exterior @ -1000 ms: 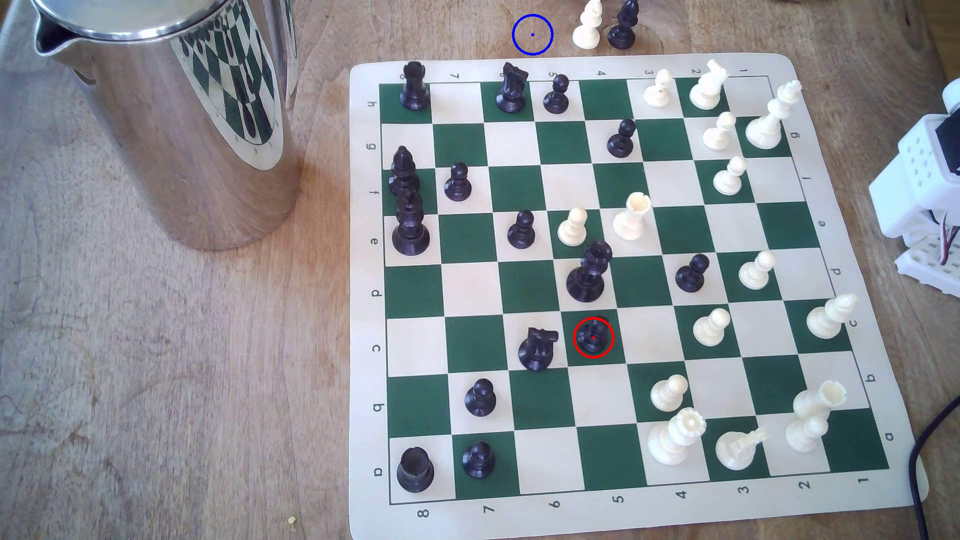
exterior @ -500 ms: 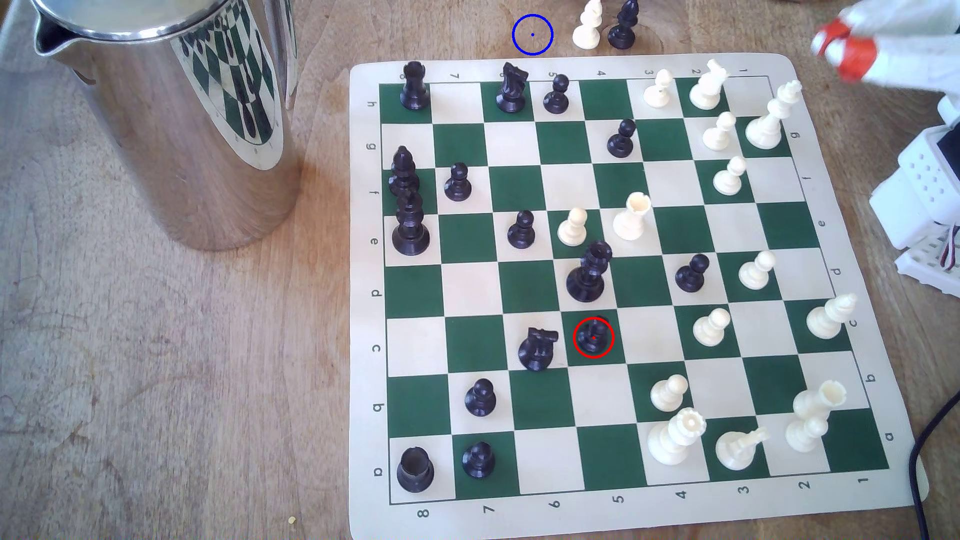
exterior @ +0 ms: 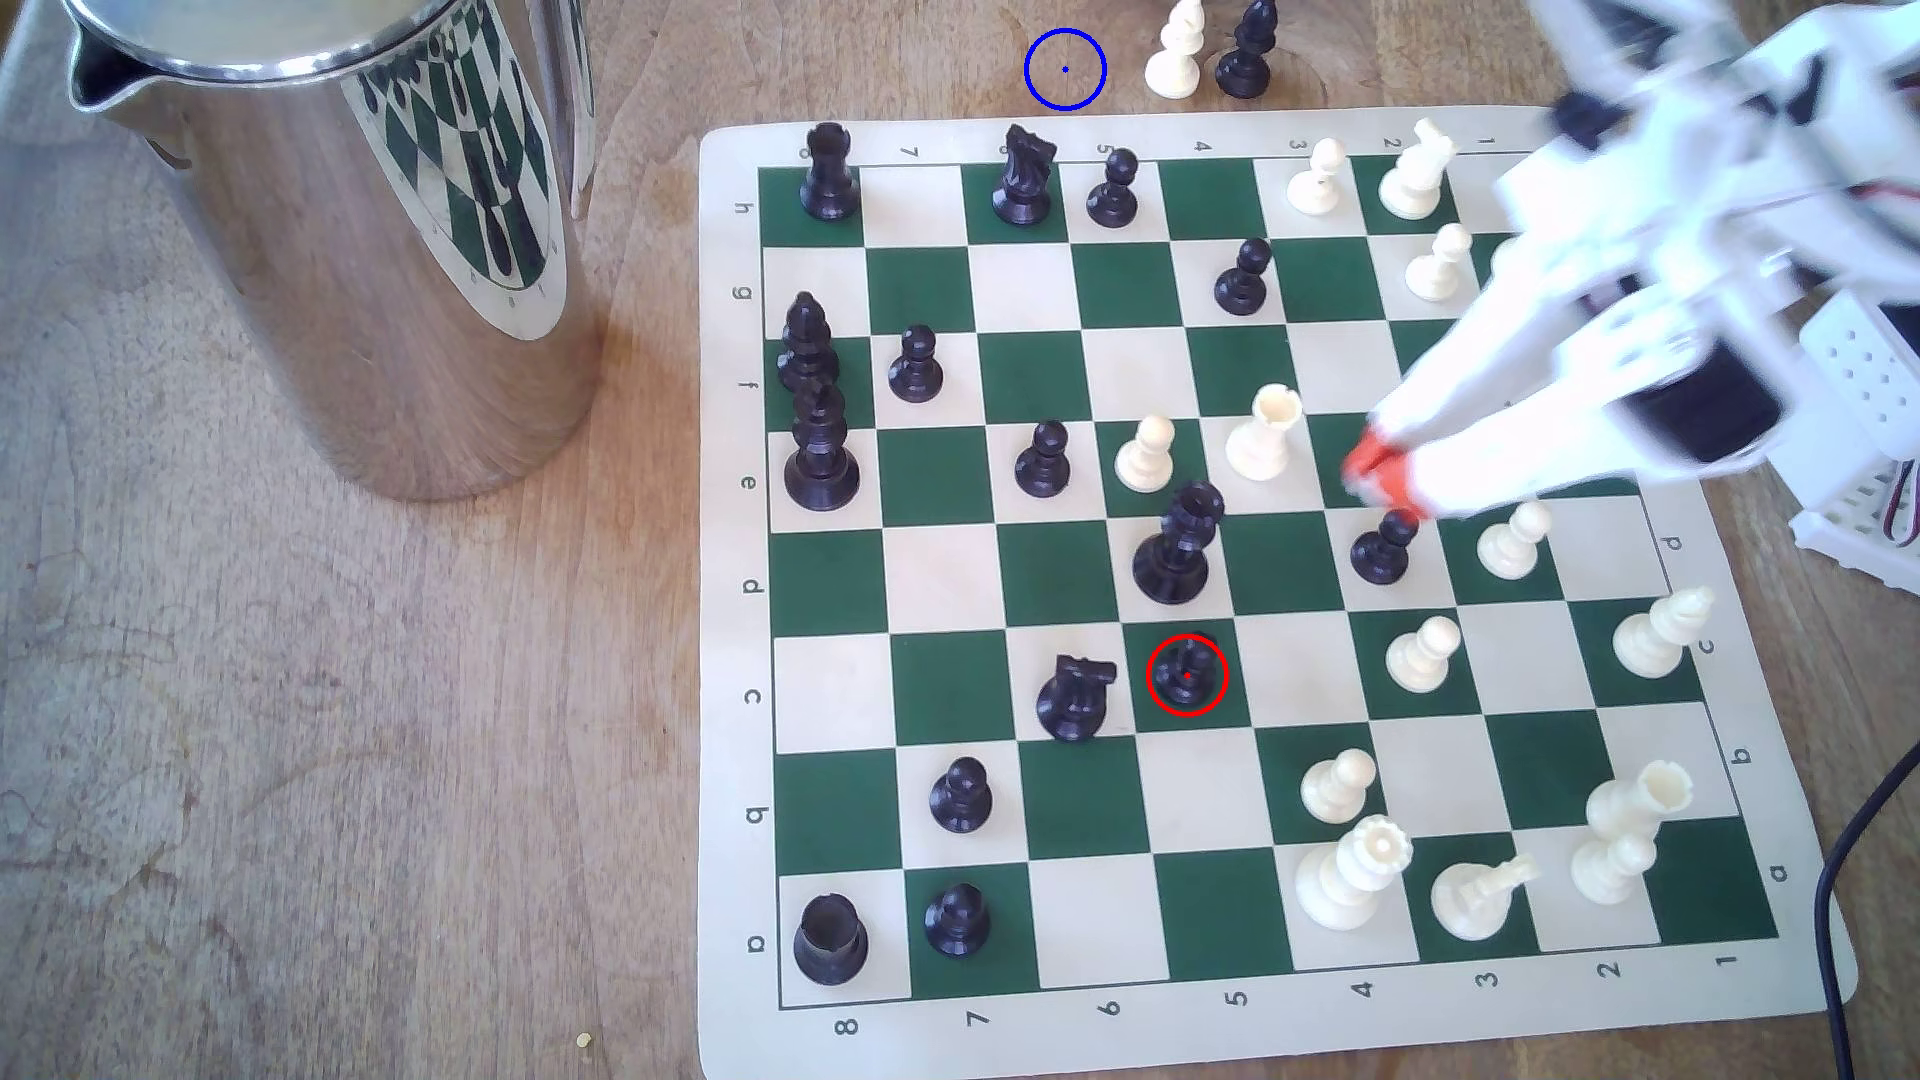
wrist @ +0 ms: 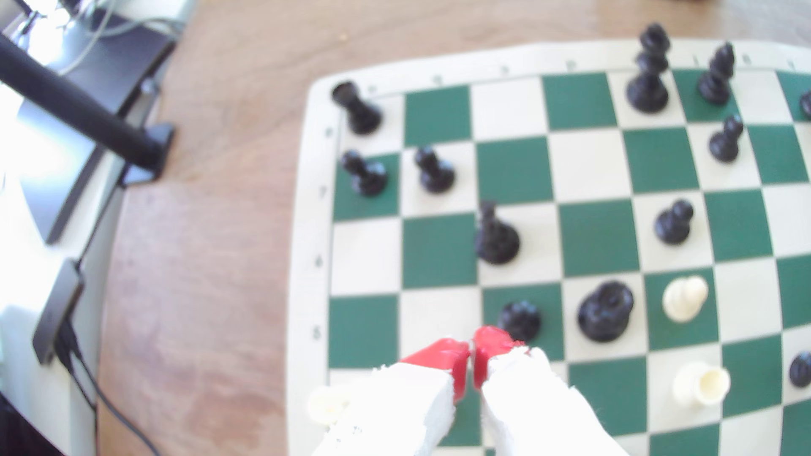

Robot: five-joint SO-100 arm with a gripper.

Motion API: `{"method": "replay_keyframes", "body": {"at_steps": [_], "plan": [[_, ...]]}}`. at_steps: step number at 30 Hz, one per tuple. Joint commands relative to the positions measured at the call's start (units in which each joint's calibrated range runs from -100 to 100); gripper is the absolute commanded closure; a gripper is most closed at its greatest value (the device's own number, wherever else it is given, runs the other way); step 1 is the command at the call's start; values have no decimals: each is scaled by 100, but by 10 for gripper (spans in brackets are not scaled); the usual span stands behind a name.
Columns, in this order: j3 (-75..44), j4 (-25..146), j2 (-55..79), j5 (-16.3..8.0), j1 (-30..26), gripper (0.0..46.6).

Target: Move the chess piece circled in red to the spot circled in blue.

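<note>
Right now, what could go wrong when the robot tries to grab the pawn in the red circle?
The end effector hangs shut, right above another black pawn, so it might bump that one or take the wrong piece. The circled pawn is crowded: a black knight stands beside it and a tall black queen one square away, so opening fingers might tip either over.

The chess piece circled in red [exterior: 1188, 673] is a small matte black pawn with a ball head and flared round base, standing upright on a green square of the board (row c, column 5 by the printed edge marks). The spot circled in blue [exterior: 1065, 70], a thin blue ring with a centre dot, lies on bare brown wood just beyond the board's far edge.
</note>
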Motion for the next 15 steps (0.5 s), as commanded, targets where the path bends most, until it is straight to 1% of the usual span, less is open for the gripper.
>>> {"method": "replay_keyframes", "body": {"at_steps": [1, 3, 7, 9, 11, 12, 15], "plan": [[-1572, 619, 1023, -200, -56, 441], [-1745, 668, 1465, -259, -71, 432], [-2089, 906, 2042, -381, -24, 432], [-2162, 979, 2203, -410, 7, 420], [-2189, 1004, 2280, -459, 15, 393], [-2189, 1004, 2331, -503, 7, 363], [-2189, 971, 2407, -503, -24, 335]]}}
